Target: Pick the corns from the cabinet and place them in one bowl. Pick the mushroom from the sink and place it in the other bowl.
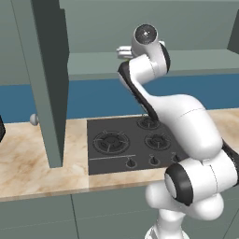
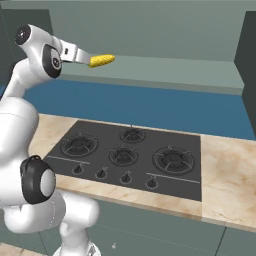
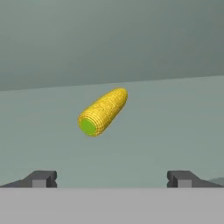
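Lying on the cabinet [image 2: 165,67] shelf, one corn [image 3: 103,112] rests with its green end toward the gripper [image 3: 112,179]. The jaws stand wide apart and grip nothing; the cob sits ahead of them, slightly left of centre, not touching either fingertip [image 3: 41,178]. In the right base view the corn [image 2: 102,60] lies just beyond the hand, above the hob [image 2: 130,157].

We see a glossy white arm [image 1: 186,121] of rounded, bulbous segments, black bands at its joints, a round dark-centred cap on top, and two small dark grey, blocky fingertips [image 3: 43,178].
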{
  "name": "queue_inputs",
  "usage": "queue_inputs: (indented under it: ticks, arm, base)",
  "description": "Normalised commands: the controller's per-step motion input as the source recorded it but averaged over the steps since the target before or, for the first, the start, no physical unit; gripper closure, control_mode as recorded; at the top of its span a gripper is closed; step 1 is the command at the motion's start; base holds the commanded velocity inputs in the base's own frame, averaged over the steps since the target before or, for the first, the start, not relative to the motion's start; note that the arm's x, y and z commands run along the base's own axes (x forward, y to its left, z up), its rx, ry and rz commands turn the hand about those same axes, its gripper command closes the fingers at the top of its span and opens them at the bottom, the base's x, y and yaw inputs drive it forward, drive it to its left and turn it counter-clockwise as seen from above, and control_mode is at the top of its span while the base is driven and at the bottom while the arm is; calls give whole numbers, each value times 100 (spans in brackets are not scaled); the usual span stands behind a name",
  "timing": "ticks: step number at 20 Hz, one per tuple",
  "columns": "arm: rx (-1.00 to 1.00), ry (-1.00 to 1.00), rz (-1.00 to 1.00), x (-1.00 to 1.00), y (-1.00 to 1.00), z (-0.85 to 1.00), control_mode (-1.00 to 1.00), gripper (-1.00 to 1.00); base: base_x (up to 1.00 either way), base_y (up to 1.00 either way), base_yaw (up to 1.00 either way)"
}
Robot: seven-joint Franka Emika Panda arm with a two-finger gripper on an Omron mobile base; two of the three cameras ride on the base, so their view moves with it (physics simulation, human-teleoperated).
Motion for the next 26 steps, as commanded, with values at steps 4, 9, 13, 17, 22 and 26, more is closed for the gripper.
queue_inputs:
  ticks: [4,9,13,17,22,26]
  arm:
    - [4,0,-1,22,0,-11,-100,-100]
    - [7,1,0,27,0,-3,-100,-100]
    - [7,3,0,32,-2,0,-100,-100]
    - [2,1,0,29,-6,-4,-100,-100]
    - [0,3,0,30,-5,-4,-100,-100]
    - [0,5,0,29,-2,-6,-100,-100]
  base:
    - [0,0,0]
    - [0,0,0]
    - [0,0,0]
    - [0,0,0]
    - [0,0,0]
    - [0,0,0]
